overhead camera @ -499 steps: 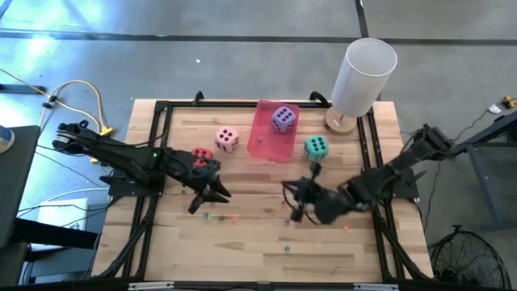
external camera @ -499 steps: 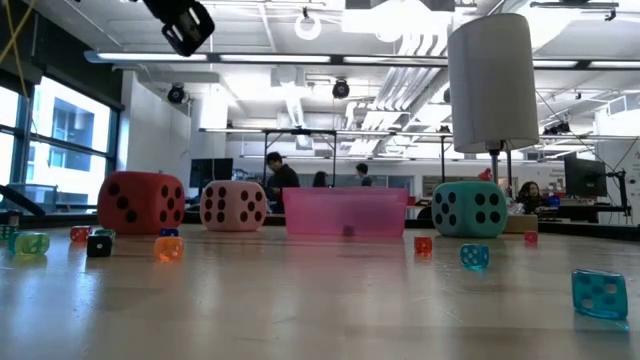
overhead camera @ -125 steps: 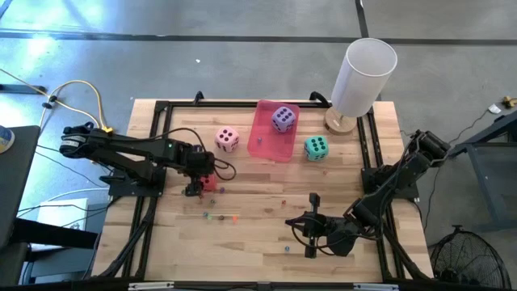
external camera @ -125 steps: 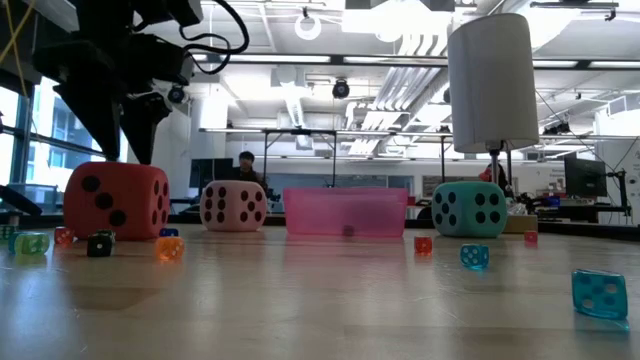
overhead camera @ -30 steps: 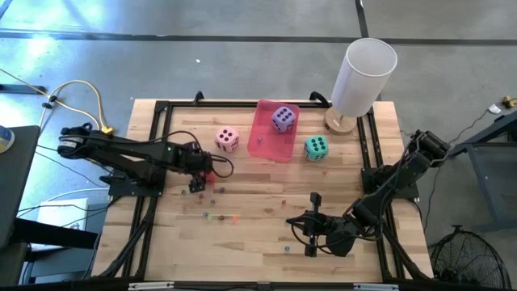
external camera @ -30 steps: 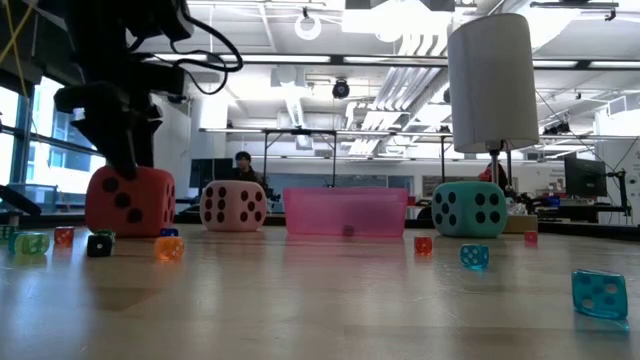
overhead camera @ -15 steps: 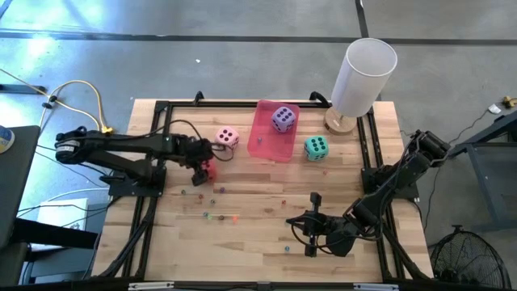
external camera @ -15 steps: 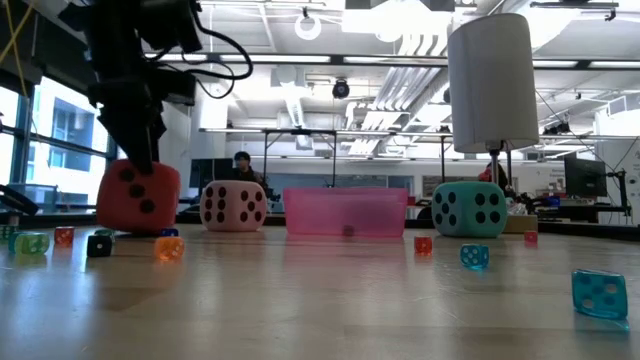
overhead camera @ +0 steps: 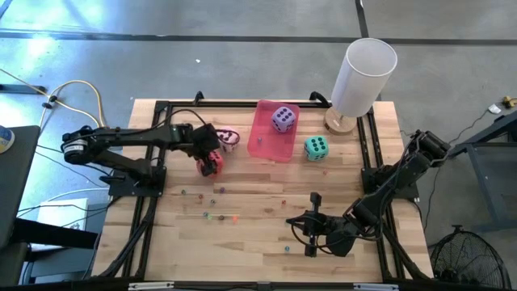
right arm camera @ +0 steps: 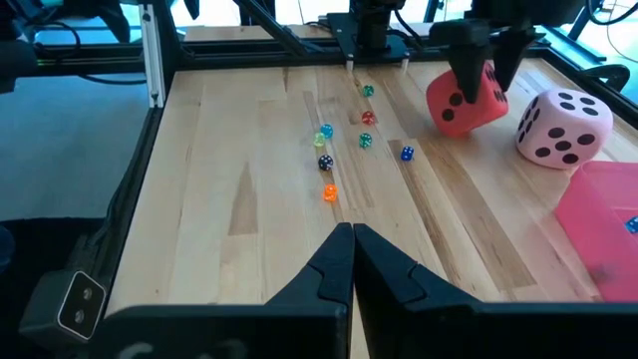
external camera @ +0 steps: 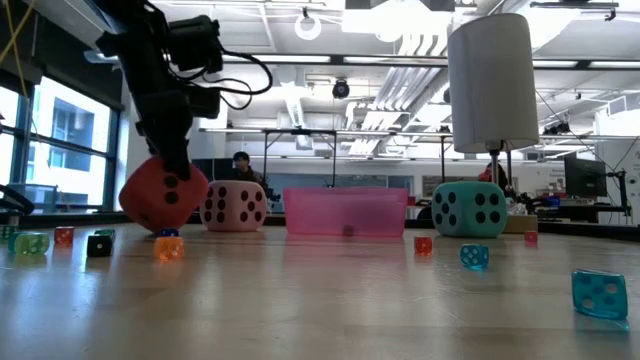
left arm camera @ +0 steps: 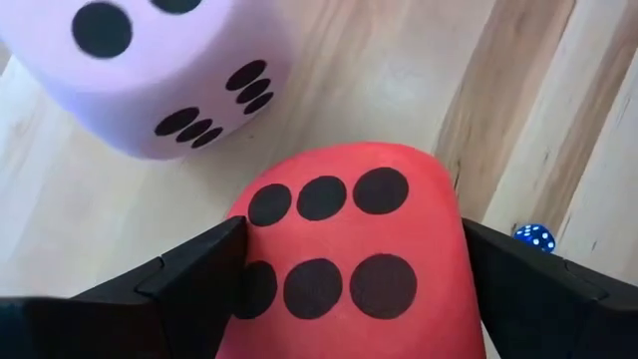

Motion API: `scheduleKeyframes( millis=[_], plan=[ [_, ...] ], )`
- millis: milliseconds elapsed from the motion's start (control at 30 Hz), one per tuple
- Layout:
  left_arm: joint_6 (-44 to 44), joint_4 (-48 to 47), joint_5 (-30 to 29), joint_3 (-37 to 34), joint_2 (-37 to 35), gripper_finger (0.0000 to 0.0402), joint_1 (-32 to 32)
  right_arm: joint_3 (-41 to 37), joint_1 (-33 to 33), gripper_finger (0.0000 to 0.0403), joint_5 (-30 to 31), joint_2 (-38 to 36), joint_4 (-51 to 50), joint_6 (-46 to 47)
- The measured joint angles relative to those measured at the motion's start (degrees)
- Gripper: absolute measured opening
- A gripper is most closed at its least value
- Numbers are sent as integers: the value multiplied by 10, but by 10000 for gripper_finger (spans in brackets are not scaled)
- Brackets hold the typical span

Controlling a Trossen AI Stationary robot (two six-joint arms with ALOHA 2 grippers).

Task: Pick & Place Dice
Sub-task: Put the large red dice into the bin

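My left gripper point(overhead camera: 208, 158) is closed on the red die point(overhead camera: 212, 165), left of the table's middle. The die shows tilted in the low view point(external camera: 163, 196) and fills the left wrist view point(left arm camera: 349, 239). Just beyond it the pink die point(overhead camera: 229, 138) rests on the table, partly under the arm's cable. The purple die point(overhead camera: 282, 119) sits in the pink tray point(overhead camera: 271, 147). The teal die point(overhead camera: 316, 147) stands right of the tray. My right gripper point(overhead camera: 289, 222) waits shut near the front right. My left gripper pinches the red die by two opposite sides point(left arm camera: 244, 234) between its two fingers point(left arm camera: 189, 279), with the six-pip face point(left arm camera: 329, 239) turned up toward the wrist. The fingers come from above, pointing down. The die sits tilted; whether its lowest corner point(external camera: 160, 231) touches the table I cannot tell.
Small coloured dice point(overhead camera: 218, 214) lie scattered on the wood between the arms, also in the right wrist view point(right arm camera: 344, 140). A tall white cylinder point(overhead camera: 363, 77) on a wooden base stands at the far right corner. Black frame rails point(overhead camera: 153, 194) run along the table's sides.
My left gripper has carried the red die toward the table's far edge, up to the pink die. The die has tipped from flat on the table to a tilted pose.
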Motion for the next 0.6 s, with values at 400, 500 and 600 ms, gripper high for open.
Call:
scheduleKeyframes(
  millis=[400, 500, 600],
  plan=[
    [24, 8, 3, 0, 1, 265, -4, 0, 0, 1, 0, 0, 0, 0],
    [41, 9, 17, -1, -6, 243, -5, 0, 0, 1, 0, 0, 0, 0],
    [32, -7, 21, 4, -25, 234, -22, 0, 0, 1, 0, 0, 0, 0]
  ],
)
